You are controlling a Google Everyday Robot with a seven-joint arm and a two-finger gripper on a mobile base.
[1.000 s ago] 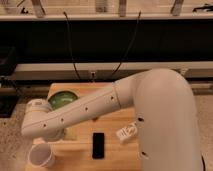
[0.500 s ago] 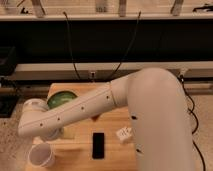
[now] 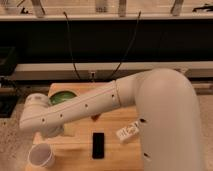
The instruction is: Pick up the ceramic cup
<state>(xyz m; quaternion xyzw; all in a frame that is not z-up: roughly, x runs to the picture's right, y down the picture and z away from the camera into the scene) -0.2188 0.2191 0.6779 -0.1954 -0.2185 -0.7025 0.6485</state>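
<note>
**Item 1. Ceramic cup** (image 3: 41,155): small, plain white, round, narrowing slightly toward the base. No handle shows. It stands upright with its open mouth toward the camera, and the inside is shaded a little darker than the rim. It sits in the lower left of the frame, at the near left corner of the wooden table (image 3: 75,152). Nothing touches it.

**Item 2. Gripper** (image 3: 50,132): at the end of the arm in the lower left of the frame, just above the cup in the picture and near it. It is mostly hidden under the rounded wrist housing. Whether it is apart or together cannot be told.

**Item 3. Robot arm** (image 3: 85,106): white and thick. It runs from the large rounded body on the right, down and leftward across the table, to the wrist joint at the left.

**Item 4. Green bowl** (image 3: 62,96): larger than the cup, at the far left part of the table, partly covered by the arm.

**Item 5. Black flat rectangular object** (image 3: 98,145): lies flat near the table's front edge, right of the cup and well apart from it.

**Item 6. Small white bottle** (image 3: 127,132): lies on its side, just right of the black object.

**Item 7. Small reddish object** (image 3: 95,118): only part of it shows beneath the arm, too little to identify.

**Item 8. Black cables** (image 3: 70,45): two hang against the dark background in the upper half of the frame.
</note>
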